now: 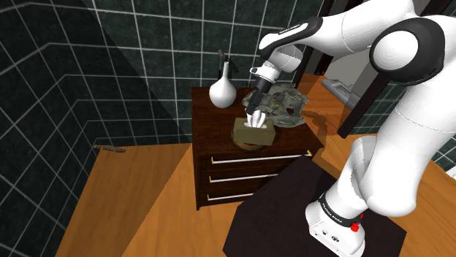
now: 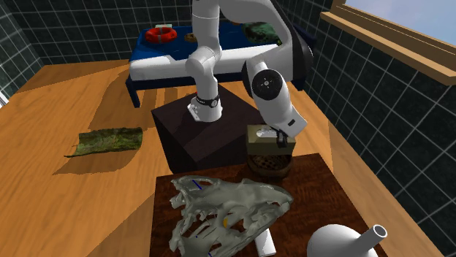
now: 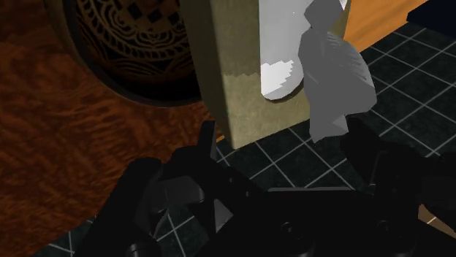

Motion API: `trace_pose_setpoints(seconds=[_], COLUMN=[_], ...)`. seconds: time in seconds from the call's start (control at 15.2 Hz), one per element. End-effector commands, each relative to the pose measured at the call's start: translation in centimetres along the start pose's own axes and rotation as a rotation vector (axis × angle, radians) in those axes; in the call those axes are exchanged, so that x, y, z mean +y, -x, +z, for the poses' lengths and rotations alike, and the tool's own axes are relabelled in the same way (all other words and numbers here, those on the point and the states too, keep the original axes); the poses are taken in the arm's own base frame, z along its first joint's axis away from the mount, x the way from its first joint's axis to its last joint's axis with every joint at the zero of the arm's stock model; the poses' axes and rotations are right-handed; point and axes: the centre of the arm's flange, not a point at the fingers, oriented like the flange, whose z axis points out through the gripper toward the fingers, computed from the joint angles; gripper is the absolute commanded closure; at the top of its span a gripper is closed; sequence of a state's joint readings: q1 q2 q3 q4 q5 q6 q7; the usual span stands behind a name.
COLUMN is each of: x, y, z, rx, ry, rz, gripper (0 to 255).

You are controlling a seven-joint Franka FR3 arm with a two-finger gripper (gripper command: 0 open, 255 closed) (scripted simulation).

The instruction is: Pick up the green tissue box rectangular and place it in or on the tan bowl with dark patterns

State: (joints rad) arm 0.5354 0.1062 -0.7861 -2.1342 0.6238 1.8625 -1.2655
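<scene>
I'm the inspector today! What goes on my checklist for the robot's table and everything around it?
Surface: dark wood dresser with three drawers, its top crowded.
Job's things: the olive-green tissue box sits on the patterned bowl, with a white tissue poking up.
Clutter: a white vase and a grey skull model share the dresser top.
Gripper: the gripper hangs just above the box. Its fingers are apart and not clamping the box.
Cables: nothing seen.
Surroundings: wood floor, dark tiled walls, and a green bark-like strip on the floor.
</scene>
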Motion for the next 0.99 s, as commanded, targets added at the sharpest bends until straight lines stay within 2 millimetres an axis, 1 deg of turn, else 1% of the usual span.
trace_pose_setpoints(seconds=[0.0,0.13,0.33,0.4,0.92], x=[0.0,0.0,0.0,0.0,0.0], y=[0.0,0.0,0.0,0.0,0.0], z=[0.0,0.1,-3.8,-4.9,-4.9], rx=[-0.001,-0.001,-0.001,-0.001,-0.001], ry=[-0.001,0.000,0.000,0.000,0.000], rz=[0.001,0.001,0.001,0.001,0.001], gripper=[0,0,0,0,0])
